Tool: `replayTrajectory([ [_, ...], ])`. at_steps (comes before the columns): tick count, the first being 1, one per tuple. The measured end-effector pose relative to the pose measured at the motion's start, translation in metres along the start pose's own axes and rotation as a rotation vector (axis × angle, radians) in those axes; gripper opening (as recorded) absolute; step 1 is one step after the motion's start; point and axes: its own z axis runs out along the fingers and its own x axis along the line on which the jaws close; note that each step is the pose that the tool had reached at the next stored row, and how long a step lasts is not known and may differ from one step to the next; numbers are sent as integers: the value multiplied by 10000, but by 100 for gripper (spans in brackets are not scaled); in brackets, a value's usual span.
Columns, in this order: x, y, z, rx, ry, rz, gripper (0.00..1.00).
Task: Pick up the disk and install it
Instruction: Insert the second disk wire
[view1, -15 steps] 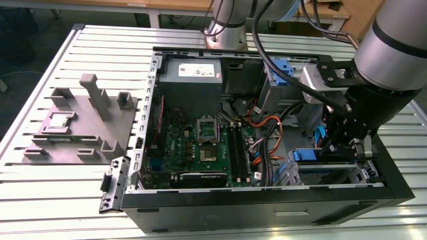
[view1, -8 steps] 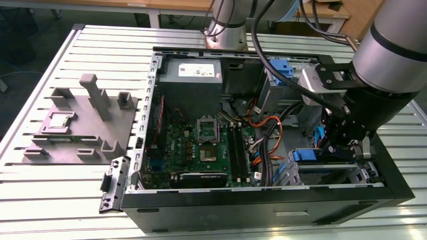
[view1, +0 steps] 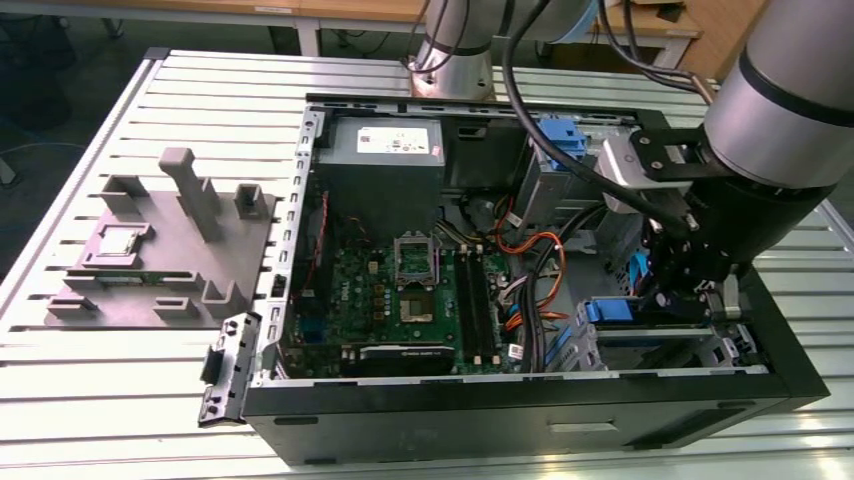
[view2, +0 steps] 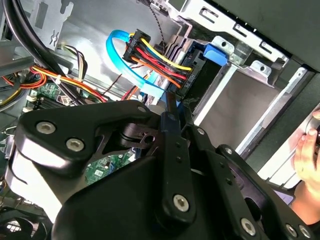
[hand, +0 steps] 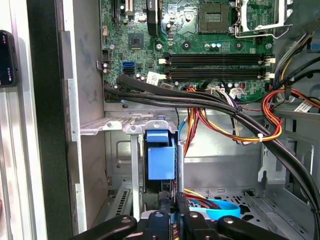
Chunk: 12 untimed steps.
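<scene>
The disk (view1: 609, 310) stands on edge in the lower drive bay at the exterior view's right, its bright blue carrier end showing in both wrist views (hand: 160, 157) (view2: 216, 52). Red, yellow and orange power wires and a light blue flat cable (view2: 120, 55) reach its near end. My gripper (view1: 674, 298) hangs inside the case right over that bay. In both wrist views its two black fingers (view2: 171, 112) (hand: 165, 202) lie close together with almost no gap, tips (hand: 172, 200) at the disk's near end. I cannot tell whether they touch it.
The open computer case (view1: 534, 390) lies on a slatted metal table (view1: 120, 380). Inside are the motherboard (view1: 400, 290), power supply (view1: 380, 150), thick black cables (hand: 200, 97) and a blue bracket (view1: 561, 135) on the upper bay. A grey fixture block (view1: 160, 250) sits at the exterior view's left. A person's hand (view2: 306, 155) is near the case edge.
</scene>
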Motion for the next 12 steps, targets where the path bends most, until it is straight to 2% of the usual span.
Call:
replayTrajectory([
  [1, 0, -1, -5, 0, -1, 0, 17],
  [2, 0, -2, -16, 0, -2, 0, 24],
  [8, -3, -18, -161, -20, 5, -1, 24],
  [9, -3, -20, -180, -27, 5, -1, 22],
  [10, -3, -21, -194, -34, 5, -1, 16],
  [11, -3, -22, -202, -41, 5, 0, 16],
  [12, -3, -22, -203, -43, 3, 0, 10],
])
